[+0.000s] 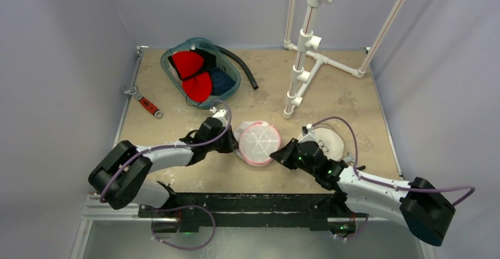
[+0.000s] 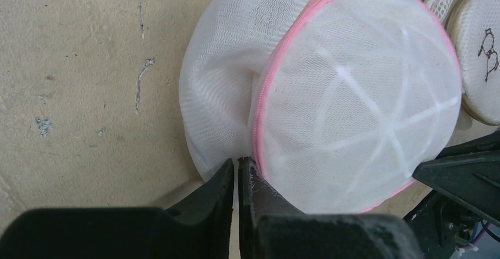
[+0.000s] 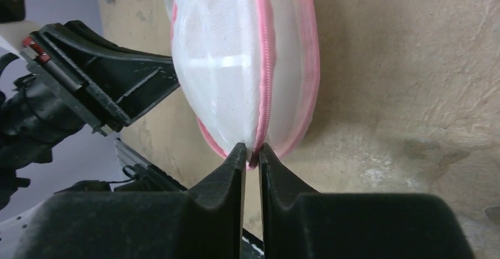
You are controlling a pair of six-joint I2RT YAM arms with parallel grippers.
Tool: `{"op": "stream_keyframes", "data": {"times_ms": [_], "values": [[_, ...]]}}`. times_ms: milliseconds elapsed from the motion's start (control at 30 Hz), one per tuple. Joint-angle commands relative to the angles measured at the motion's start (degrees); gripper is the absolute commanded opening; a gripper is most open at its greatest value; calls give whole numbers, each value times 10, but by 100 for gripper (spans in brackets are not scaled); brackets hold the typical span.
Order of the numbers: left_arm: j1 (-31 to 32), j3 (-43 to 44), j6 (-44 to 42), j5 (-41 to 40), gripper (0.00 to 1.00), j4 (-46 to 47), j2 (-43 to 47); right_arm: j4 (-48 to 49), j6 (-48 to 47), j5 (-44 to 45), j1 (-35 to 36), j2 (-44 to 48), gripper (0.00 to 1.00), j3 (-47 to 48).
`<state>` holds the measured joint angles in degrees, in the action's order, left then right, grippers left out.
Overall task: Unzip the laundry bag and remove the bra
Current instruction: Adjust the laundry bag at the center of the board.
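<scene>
Bag (image 1: 259, 143) (image 2: 354, 105) (image 3: 247, 64) is near-centre on the surface (image 1: 354, 94), held between both hands with its round face tilted up. Its pink zipper (image 2: 262, 111) (image 3: 265, 64) looks shut along the visible run. The left hand (image 1: 227, 138) (image 2: 237, 167) pinches white mesh at the bag's left edge. The right hand (image 1: 282, 153) (image 3: 252, 151) pinches the pink seam at the right edge, fingers nearly together. Just right of the bag lies another round white mesh bag. Back left is a basket (image 1: 171, 73) of red items, with a wrench (image 1: 144, 102) near it.

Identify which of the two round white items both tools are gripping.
The pink-trimmed laundry bag, pinched by the left tool and right tool; the other white item, without pink, lies ungripped beside it.
</scene>
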<state>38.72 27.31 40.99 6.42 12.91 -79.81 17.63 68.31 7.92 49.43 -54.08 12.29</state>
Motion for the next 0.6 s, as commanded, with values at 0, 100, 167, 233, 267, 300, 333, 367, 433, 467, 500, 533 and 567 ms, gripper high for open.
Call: {"op": "stream_keyframes", "data": {"times_ms": [0, 100, 167, 233, 267, 300, 333, 367, 433, 467, 500, 533, 567], "values": [[7, -8, 9, 16, 6, 42, 7, 52, 1, -22, -2, 3, 13, 14], [9, -8, 11, 18, 6, 44, 6, 61, -7, -28, -3, -24, 13, 24], [10, -9, 11, 15, 6, 40, 9, 65, -15, -38, -6, -55, 14, 30], [11, -10, 11, 4, 6, 24, 21, 65, -22, -46, -8, -85, 15, 34], [10, -12, 9, -2, 6, 14, 31, 67, -24, -50, -8, -96, 16, 34], [11, -15, 7, -11, 6, 3, 45, 70, -26, -52, -8, -106, 16, 33], [9, -15, 6, -22, 7, -10, 65, 73, -27, -54, -8, -111, 17, 31], [10, -15, 3, -33, 7, -25, 82, 74, -28, -55, -9, -114, 18, 31], [10, -13, -4, -51, 9, -52, 113, 69, -37, -56, -8, -116, 22, 36], [10, -11, -6, -59, 9, -63, 127, 62, -43, -56, -9, -115, 25, 41], [10, -8, -9, -63, 10, -74, 139, 52, -49, -54, -8, -112, 31, 48], [10, -3, -12, -63, 10, -84, 150, 40, -54, -52, -8, -107, 36, 54], [10, 3, -16, -63, 10, -96, 159, 29, -60, -49, -8, -98, 41, 60]]}}
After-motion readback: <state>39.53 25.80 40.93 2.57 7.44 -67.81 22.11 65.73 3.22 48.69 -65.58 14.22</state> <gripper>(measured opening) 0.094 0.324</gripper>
